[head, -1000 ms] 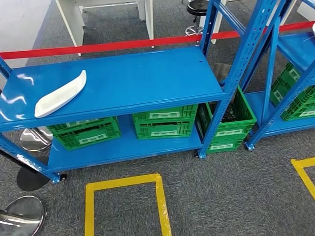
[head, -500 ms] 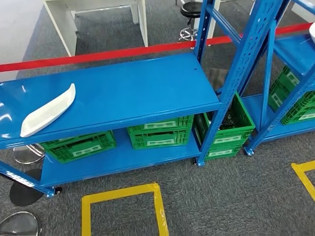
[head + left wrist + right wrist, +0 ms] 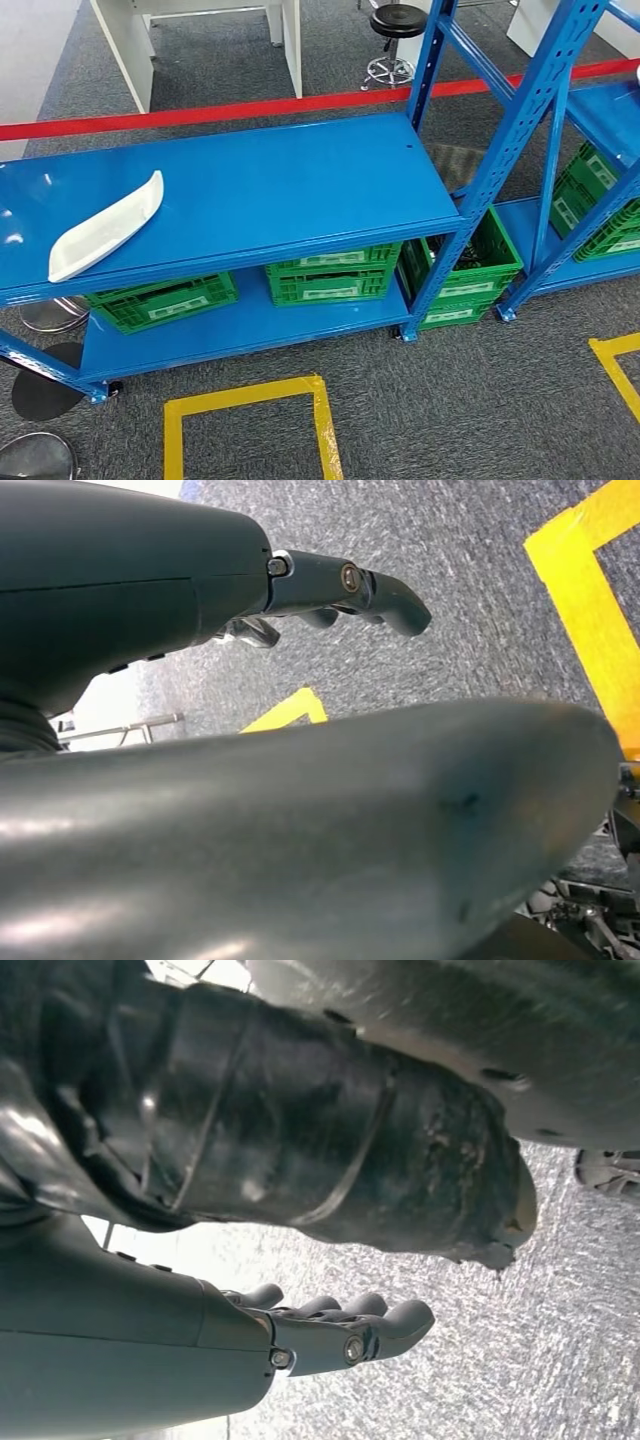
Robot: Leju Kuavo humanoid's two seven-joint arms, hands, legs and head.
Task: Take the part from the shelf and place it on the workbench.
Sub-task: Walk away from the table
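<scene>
My left hand [image 3: 332,590] and right hand [image 3: 332,1335] hang over the carpet, fingers loosely extended, holding nothing. Beyond the yellow floor marking [image 3: 245,420], the white part [image 3: 106,225] lies on the blue shelf [image 3: 302,180], toward its left end.

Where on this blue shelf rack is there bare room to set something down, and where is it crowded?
The top shelf is bare from the white part at its left end to the blue upright. The lower shelf is crowded with green crates.
</scene>
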